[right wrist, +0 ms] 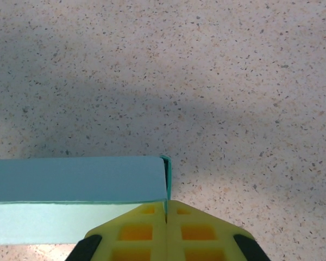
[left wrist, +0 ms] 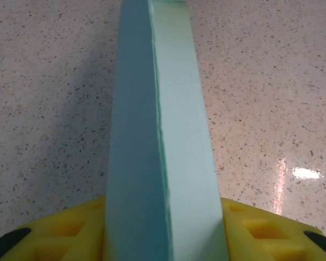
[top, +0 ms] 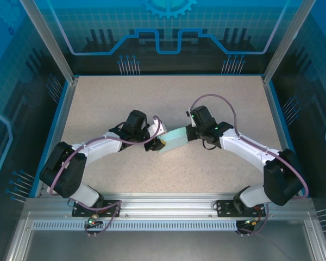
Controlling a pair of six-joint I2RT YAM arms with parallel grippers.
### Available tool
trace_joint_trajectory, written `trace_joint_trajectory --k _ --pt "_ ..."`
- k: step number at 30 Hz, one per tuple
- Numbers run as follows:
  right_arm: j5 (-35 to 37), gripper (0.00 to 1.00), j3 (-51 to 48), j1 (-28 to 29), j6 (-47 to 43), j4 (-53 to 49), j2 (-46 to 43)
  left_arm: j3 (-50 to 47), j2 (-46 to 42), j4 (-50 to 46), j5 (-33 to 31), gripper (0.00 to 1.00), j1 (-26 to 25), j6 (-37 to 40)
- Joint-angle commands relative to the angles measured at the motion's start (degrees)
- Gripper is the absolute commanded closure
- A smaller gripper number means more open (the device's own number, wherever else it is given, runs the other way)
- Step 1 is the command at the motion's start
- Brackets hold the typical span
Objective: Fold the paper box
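Reaching in from the near left, the left arm (top: 87,155) stretches toward the middle of the speckled table (top: 125,103). There the left gripper (top: 154,144) meets the left end of the paper box (top: 175,142). In the left wrist view the box (left wrist: 179,136) stands on edge and runs straight away from the camera. One long face is in shadow on the left and a paler face catches the light on the right. The yellow fingers (left wrist: 65,231) of this gripper sit one on each side of the near end, pressed against the card, so they are grasping the box across its thin width. Bare table shows on both sides of it, with a bright glare spot to the right.

From above, the pale blue box lies roughly in the centre of the table, between the two grippers and touching both.

The right gripper (top: 191,134) is at the far right corner of the box, and the right arm (top: 250,152) bends back toward the near right. In the right wrist view the box (right wrist: 70,179) stretches out to the left as a long blue band with a lighter strip below it. Its end corner is just above the gripper. The yellow fingers (right wrist: 136,231) here are clenched tight together, and a thin edge of card at the end of the box runs down into the seam between them, so they appear to pinch it. Beyond the box lies speckled tabletop crossed by soft shadows.
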Motion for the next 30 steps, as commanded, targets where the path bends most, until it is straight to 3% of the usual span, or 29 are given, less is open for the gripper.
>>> trace_joint_trajectory --k 1,11,17,23,26,30 --pt "2.6 1.0 -2.2 1.8 2.3 -2.1 -0.9 1.9 0.8 -0.5 -2.2 0.51 0.3 -0.9" --pt "7.4 1.0 0.2 4.2 4.0 -3.9 -0.4 2.0 -1.0 -0.4 -2.4 0.25 0.4 -4.5" --pt "9.5 1.0 1.4 5.6 5.1 -4.5 0.4 1.8 -5.2 -0.6 -5.3 0.13 0.4 -13.9" --pt "10.1 1.0 2.0 6.1 5.4 -4.8 0.6 -0.4 -12.8 -3.9 -17.5 0.18 -0.9 -32.6" --pt "10.2 1.0 2.0 6.2 5.5 -4.8 0.7 -0.8 -14.6 -9.1 -21.8 0.21 -2.6 -36.2" --pt "10.0 1.0 1.8 6.3 5.6 -4.6 0.9 0.3 -14.1 -14.8 -22.6 0.31 -4.3 -37.7"
